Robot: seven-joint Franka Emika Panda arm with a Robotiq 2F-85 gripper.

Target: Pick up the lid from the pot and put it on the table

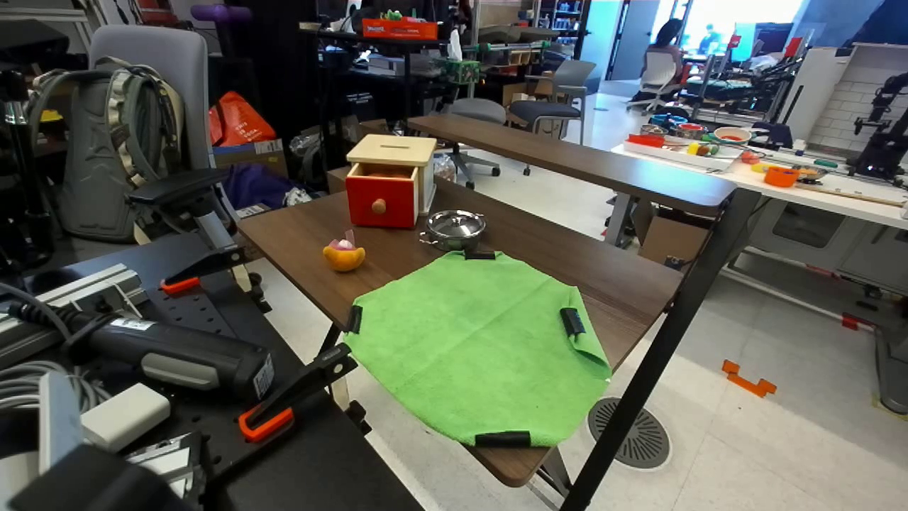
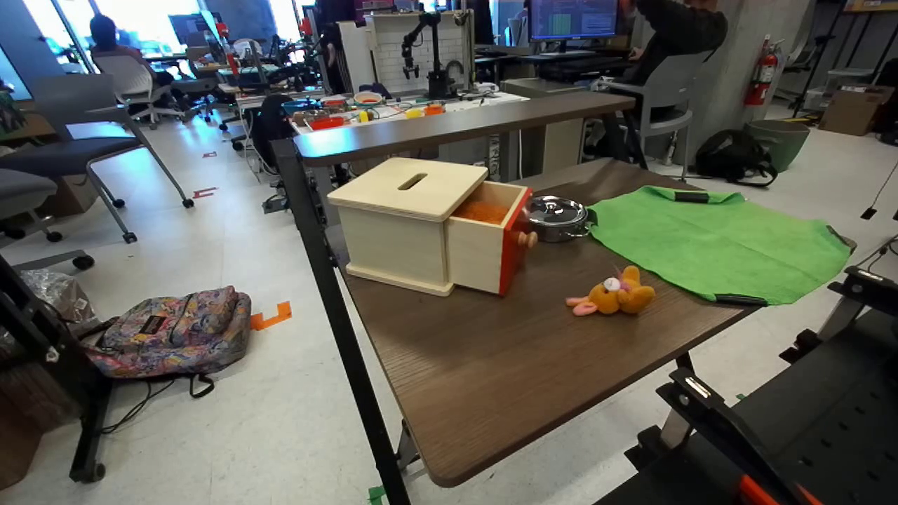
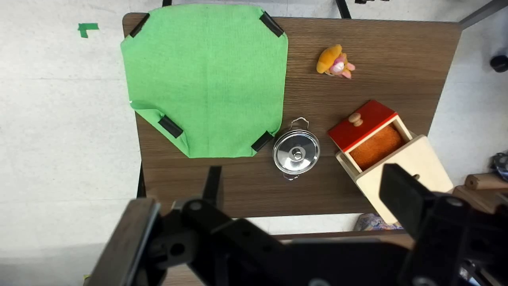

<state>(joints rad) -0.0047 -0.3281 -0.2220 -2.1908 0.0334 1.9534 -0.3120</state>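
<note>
The round silvery lid with a small centre knob lies on the low silvery pot in both exterior views. The pot stands on the dark brown table, between the green cloth and the red-fronted box. In the wrist view the lid is seen from above, with a wire handle of the pot on each side. My gripper is wide open and empty, high above the table. The lid shows ahead of the gap between its fingers. The gripper is out of view in both exterior views.
A wooden box with its red drawer pulled out stands beside the pot. A green cloth with black clips touches or nearly touches the pot. An orange plush toy lies nearby. A raised shelf runs along one table side.
</note>
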